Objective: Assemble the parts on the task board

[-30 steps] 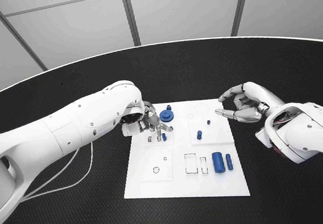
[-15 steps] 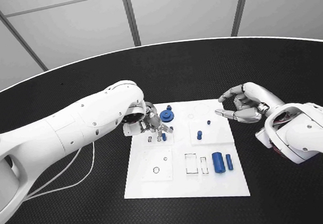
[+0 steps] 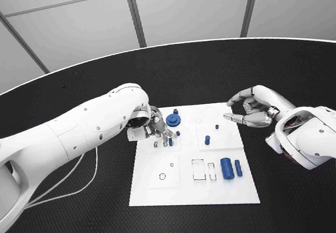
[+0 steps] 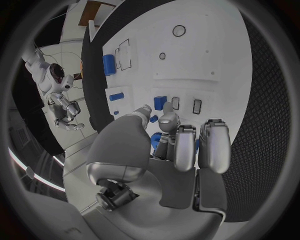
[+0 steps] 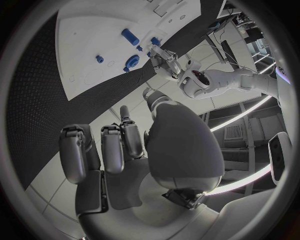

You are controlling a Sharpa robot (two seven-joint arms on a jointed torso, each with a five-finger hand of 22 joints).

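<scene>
Head view: the left hand [image 3: 154,126] hangs over the board's [image 3: 167,191] far left corner, fingers [image 3: 166,134] pointing down beside a small blue peg [image 3: 170,142] standing on the board. They have not closed on that peg yet; in the left wrist view the fingertips [image 4: 167,120] are apart, with a blue piece [image 4: 160,103] between them. A round blue knob [image 3: 174,120] stands just beyond the hand, near the board's far edge. Further right, mid-board, a short peg [image 3: 207,140] stands upright with a smaller one [image 3: 216,127] past it, and two blue cylinders [image 3: 227,168] lie side by side toward the near right, next to open rectangular slots [image 3: 198,170]. A round hole [image 3: 163,177] shows on the near left plate. The right hand [image 3: 254,107] hovers above the counter [image 3: 82,219] off the board's far right corner, fingers curled loosely, holding nothing.

The step in hand looks like reaching to grasp a small peg at the far left. Next it likely calls for closing the fingers on the peg, then lifting it.
</scene>
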